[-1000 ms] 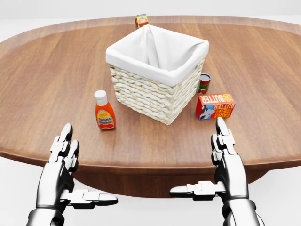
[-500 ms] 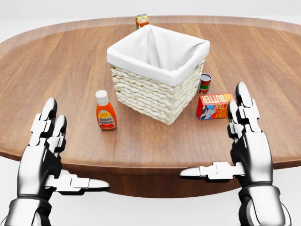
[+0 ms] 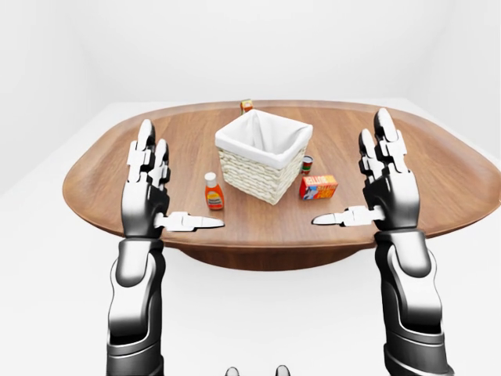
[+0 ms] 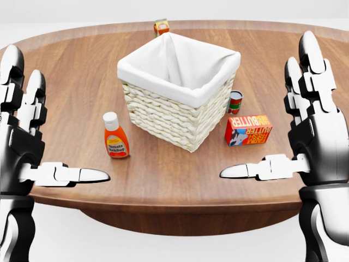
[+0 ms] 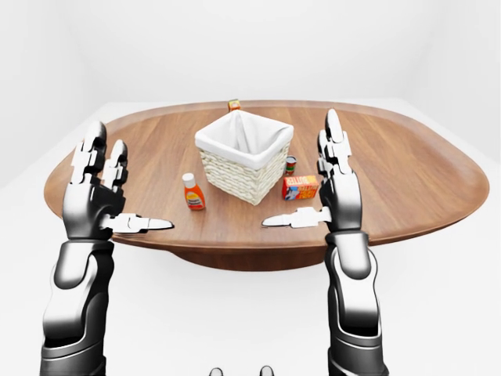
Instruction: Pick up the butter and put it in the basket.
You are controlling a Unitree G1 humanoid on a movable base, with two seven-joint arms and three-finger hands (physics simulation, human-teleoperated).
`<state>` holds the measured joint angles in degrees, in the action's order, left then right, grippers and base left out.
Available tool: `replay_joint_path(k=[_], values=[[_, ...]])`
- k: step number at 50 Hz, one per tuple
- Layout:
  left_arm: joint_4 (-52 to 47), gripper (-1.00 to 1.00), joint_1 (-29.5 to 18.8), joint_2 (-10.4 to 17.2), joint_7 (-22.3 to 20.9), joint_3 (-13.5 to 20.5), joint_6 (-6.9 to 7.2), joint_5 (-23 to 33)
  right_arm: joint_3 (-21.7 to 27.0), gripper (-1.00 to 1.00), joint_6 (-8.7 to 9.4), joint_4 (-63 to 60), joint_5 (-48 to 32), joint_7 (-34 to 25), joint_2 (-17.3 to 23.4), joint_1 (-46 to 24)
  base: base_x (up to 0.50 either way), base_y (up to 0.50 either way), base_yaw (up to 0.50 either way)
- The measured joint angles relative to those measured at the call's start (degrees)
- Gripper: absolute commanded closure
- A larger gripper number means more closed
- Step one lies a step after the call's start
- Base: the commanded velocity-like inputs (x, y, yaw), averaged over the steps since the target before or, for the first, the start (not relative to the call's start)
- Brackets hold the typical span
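Fingers (image 4: 308,57) of right hand (image 4: 313,136) spread wide, holding nothing, left hand (image 4: 22,142) likewise splayed, butter (image 4: 248,130) lying on bench (image 4: 71,82) just right of basket (image 4: 177,93), clear of both hands

bright, even light from above, white surroundings nearly washed out. soft, faint shadows lie under the basket (image 4: 180,95) and bottle (image 4: 115,136) on the counter (image 4: 82,82). glossy highlights streak the metal fingers (image 4: 311,60). all views are sharp, with no blur, glare or edge distortion.
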<state>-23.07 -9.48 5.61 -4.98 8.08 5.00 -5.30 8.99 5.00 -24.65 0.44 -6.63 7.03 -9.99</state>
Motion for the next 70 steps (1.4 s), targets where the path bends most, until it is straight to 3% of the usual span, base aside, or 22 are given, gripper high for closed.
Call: replay_joint_path(k=[17, 43, 70], values=[[0.79, -1.0, -2.36, 1.51, -0.57, 1.76, 0.0, -2.42, 0.64, -1.0, 0.0, -2.47, -1.0, -1.4, 0.93, -1.58, 0.5, -0.1, 0.0], [0.23, -1.0, -2.2, 1.99, -0.21, 2.5, 0.0, -3.44, 1.16, -1.0, 0.0, -3.55, -1.46, -2.22, 1.09, -1.6, 0.5, 0.0, 0.0], [0.05, -1.0, -1.63, 1.94, -0.65, 2.51, 0.0, -3.59, 2.44, -1.0, 0.0, -3.04, -0.24, -1.87, 1.89, -1.68, 0.01, 0.0, 0.0]])
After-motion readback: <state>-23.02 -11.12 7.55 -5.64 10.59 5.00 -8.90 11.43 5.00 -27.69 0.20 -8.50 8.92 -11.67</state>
